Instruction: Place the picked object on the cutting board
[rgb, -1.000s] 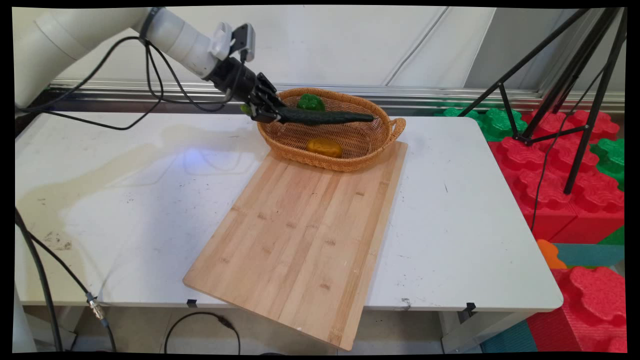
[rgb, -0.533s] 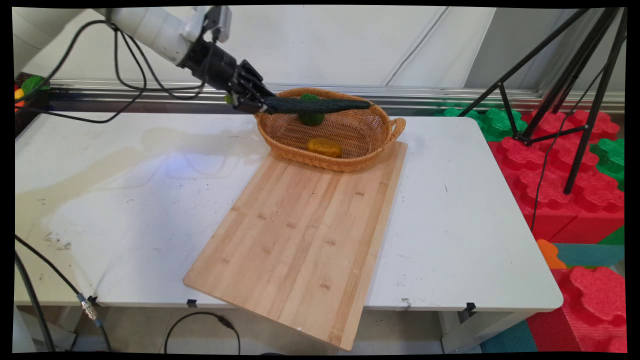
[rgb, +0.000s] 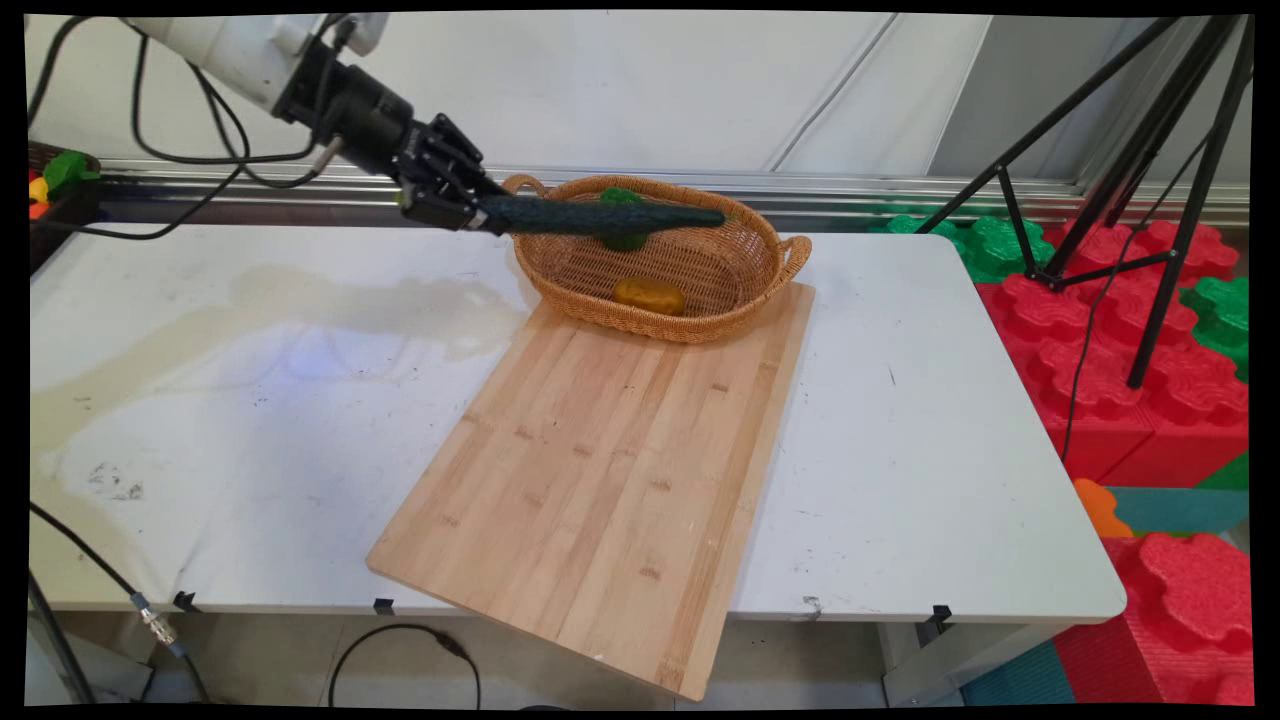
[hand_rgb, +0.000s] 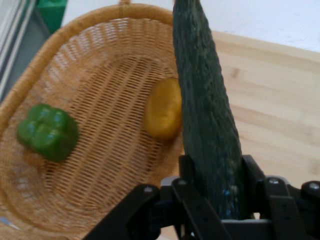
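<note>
We note a white, rounded arm link (rgb: 225, 45) at the upper left, ending in a black cylindrical wrist section (rgb: 345, 100). Thin black cables (rgb: 185, 150) hang in loops from it. The gripper (rgb: 470, 212) is black, a 2-finger type with jointed linkage bars. From the hand camera, the linkage (hand_rgb: 200, 210) looks matte black, with small round silver pivot pins on several bars.

White table (rgb: 250, 400), wooden cutting board (rgb: 600, 480), black tripod (rgb: 1150, 180), red and green foam blocks (rgb: 1130, 370)
</note>
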